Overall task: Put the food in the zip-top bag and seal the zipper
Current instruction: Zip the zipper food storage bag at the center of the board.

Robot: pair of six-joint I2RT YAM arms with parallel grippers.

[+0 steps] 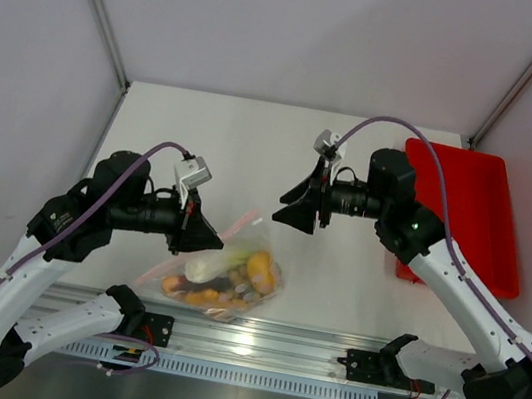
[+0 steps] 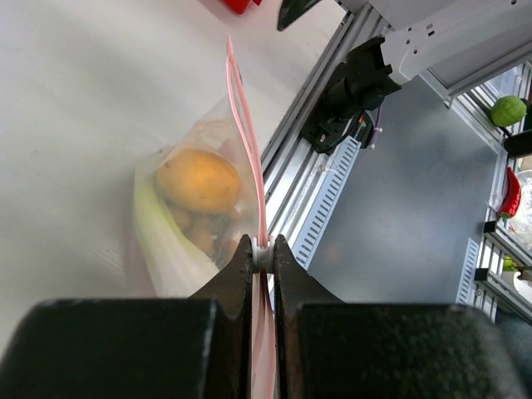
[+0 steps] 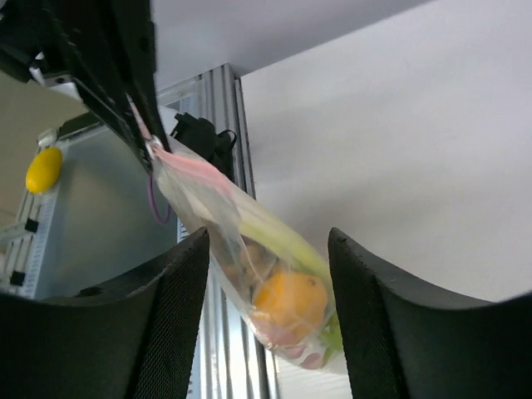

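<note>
My left gripper (image 2: 262, 249) is clamped on the pinkish zipper (image 2: 245, 141) at one end of the zip-top bag (image 1: 218, 278), which slopes from that grip down to the table's (image 1: 351, 173) near edge, left of centre. The food shows inside it, a yellow lemon (image 2: 198, 180) and a leek stalk (image 3: 278, 237) among it. My right gripper (image 3: 264, 249) hovers just right of the bag, fingers parted and gripping nothing. A red tray (image 1: 467, 211) sits far right.

White table (image 1: 254, 147): red tray (image 1: 466, 216) at right, filled zip-top bag (image 1: 223, 279) near front.
</note>
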